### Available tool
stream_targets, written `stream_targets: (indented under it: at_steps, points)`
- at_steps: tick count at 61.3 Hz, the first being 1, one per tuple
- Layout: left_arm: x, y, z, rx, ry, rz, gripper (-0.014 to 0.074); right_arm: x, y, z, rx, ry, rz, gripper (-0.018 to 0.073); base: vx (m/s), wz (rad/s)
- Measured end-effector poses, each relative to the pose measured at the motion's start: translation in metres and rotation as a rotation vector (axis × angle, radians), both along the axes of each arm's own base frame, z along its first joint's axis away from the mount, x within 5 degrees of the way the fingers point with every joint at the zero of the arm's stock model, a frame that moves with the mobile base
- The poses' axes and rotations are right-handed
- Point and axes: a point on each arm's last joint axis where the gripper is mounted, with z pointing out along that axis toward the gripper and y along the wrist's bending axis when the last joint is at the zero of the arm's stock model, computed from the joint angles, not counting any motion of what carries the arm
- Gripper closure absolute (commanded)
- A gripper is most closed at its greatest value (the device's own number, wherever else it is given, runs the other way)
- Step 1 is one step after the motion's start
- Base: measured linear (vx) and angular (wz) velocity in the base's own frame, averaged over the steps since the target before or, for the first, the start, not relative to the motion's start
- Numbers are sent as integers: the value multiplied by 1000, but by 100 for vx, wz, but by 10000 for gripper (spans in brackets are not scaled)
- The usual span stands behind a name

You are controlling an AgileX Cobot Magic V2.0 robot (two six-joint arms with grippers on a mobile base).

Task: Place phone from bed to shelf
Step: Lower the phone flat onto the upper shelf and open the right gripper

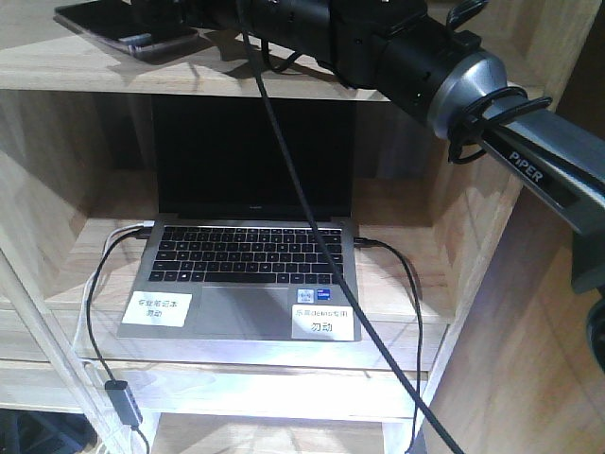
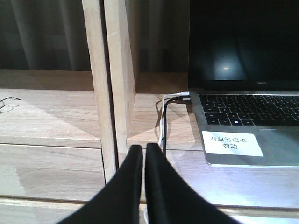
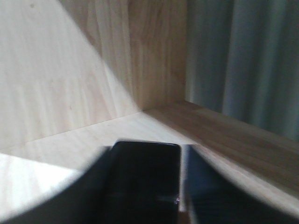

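The phone (image 1: 128,28) lies flat on the top board of the pale wood shelf (image 1: 57,71), at the upper left of the front view. My right arm (image 1: 416,52) reaches along that board towards it. In the right wrist view the phone (image 3: 145,182) sits between the fingers of my right gripper (image 3: 148,154), which is open: a light strip shows between the phone's right edge and the right finger. The phone rests on the shelf board (image 3: 70,144). My left gripper (image 2: 144,148) is shut on nothing, low in front of the shelf's lower board (image 2: 56,116). The bed is out of view.
An open grey laptop (image 1: 250,255) with two white labels stands on the lower board, also in the left wrist view (image 2: 247,107). Cables (image 1: 95,284) run from both its sides down past the board. A wooden upright (image 2: 110,70) stands just ahead of my left gripper. A curtain (image 3: 243,60) hangs behind.
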Motion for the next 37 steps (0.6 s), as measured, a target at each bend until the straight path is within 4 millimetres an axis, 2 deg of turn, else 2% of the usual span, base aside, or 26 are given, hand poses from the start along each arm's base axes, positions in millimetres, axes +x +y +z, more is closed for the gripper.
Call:
stream_targets:
  at_steps: [6,25,37]
  points:
    - [0,0,0,0,0,0,596,1,-1,0,3,-2,-16,17,0,0]
    - [0,0,0,0,0,0,596,2,-2,1,7,-4,-31,20,0,0]
    - [0,0,0,0,0,0,596,0,-3,5,26,7,-30,68,0,0]
